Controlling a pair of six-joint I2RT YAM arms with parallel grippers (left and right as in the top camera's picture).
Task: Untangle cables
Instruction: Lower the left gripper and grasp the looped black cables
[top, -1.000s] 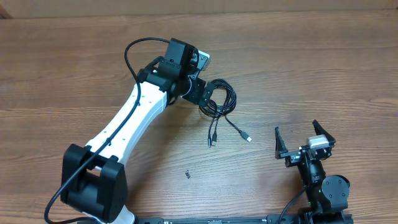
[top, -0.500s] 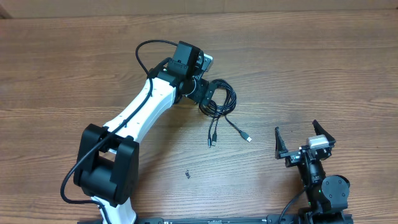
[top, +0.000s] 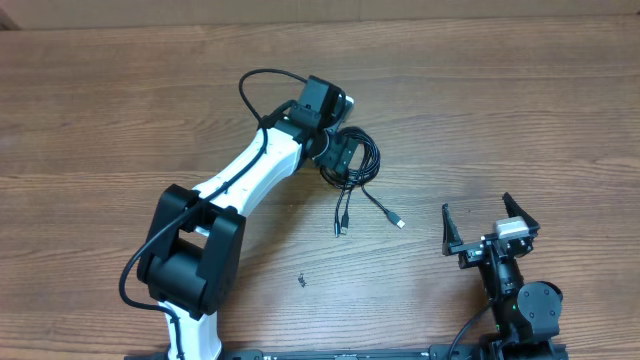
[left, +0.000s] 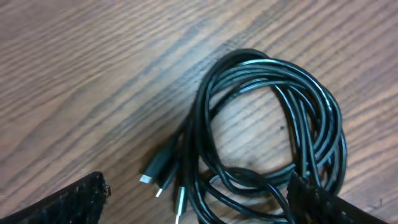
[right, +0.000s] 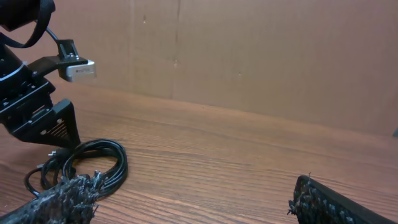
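The wooden table (top: 120, 100) fills the overhead view. The left arm (top: 250, 170), white with black joints, reaches diagonally across it toward the far middle. The left gripper (top: 340, 155) sits low over the cables (top: 352, 160), its jaws spread wide. In the wrist view the left gripper (left: 196, 186) straddles the near side of the coil. One finger (left: 314, 199) overlaps the strands and may be touching them, though the view does not settle it. The right gripper (top: 485, 225) is well apart at the near right edge, jaws fully wide and holding nothing. The cables (left: 202, 118) lie as a looped black bundle on the wood. Three loose ends trail toward the robot, one with a silver-tipped plug (top: 398, 221). A tiny dark speck (top: 301, 280) lies nearer the robot.
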